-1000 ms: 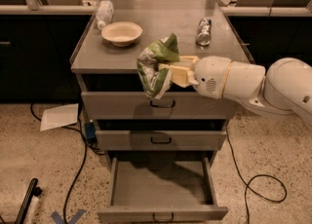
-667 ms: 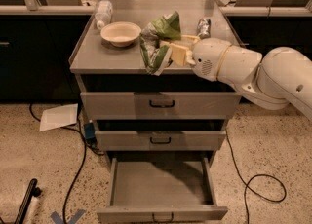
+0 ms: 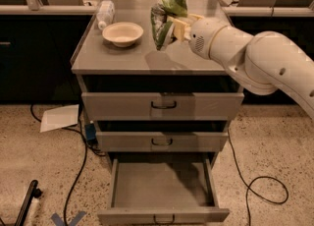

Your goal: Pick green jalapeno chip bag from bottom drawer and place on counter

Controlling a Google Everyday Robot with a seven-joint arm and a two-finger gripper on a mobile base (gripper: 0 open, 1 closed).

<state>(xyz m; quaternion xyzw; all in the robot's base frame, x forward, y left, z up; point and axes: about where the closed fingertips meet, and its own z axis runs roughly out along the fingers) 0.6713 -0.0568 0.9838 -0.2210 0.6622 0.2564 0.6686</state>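
Observation:
My gripper [image 3: 172,27] is shut on the green jalapeno chip bag [image 3: 164,16], a wrinkly green and white foil bag. It holds the bag in the air above the middle of the grey counter [image 3: 127,58], whose shadow falls under it. The white arm reaches in from the right. The bottom drawer [image 3: 162,185] stands pulled open below, with its small dark loop handle at the front centre, and its inside shows nothing in it.
A cream bowl [image 3: 122,33] sits on the counter's left part with a clear plastic bottle [image 3: 104,13] lying behind it. The two upper drawers are shut. Cables and a white sheet [image 3: 60,118] lie on the floor at the left.
The gripper with the bag has risen higher above the counter top and moved further over it.

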